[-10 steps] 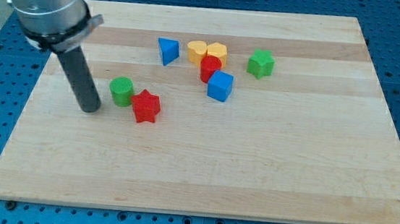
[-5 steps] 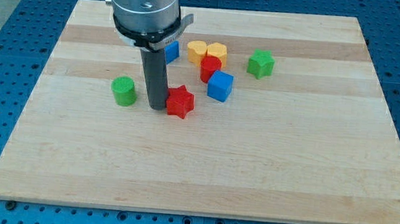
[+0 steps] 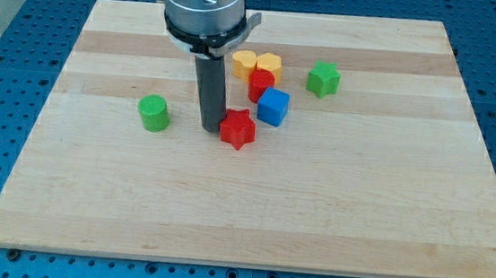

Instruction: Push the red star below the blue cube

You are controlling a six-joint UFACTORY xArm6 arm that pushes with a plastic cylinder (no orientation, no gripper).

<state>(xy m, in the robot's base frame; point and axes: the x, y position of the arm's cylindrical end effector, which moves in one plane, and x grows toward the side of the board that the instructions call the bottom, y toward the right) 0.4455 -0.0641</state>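
My tip [image 3: 212, 129] sits hard against the left side of the red star [image 3: 238, 128], right at the middle of the tabletop [image 3: 332, 209]. That placement makes sense: pressing from the view's left sends the star toward the view's right, which is where it needs to go. There is no tool here to clench or release, just a bare rod leaning on the block.

The star lies down and to the left of the blue cube [image 3: 273, 107], close but apart from it. So it is near the spot, not on it; it wants a little more travel rightward to end up squarely under the cube.

Above the cube a red block [image 3: 261, 83] touches it, I think a cylinder, though the angle is poor. Two yellow blocks [image 3: 256, 64] crowd in behind that. A green star-like block [image 3: 323, 78] stands off to the right, and a green cylinder [image 3: 152, 112] waits alone on the left, well clear.

The risk, as I judge it: the push drifts upward and the star knocks the cube.
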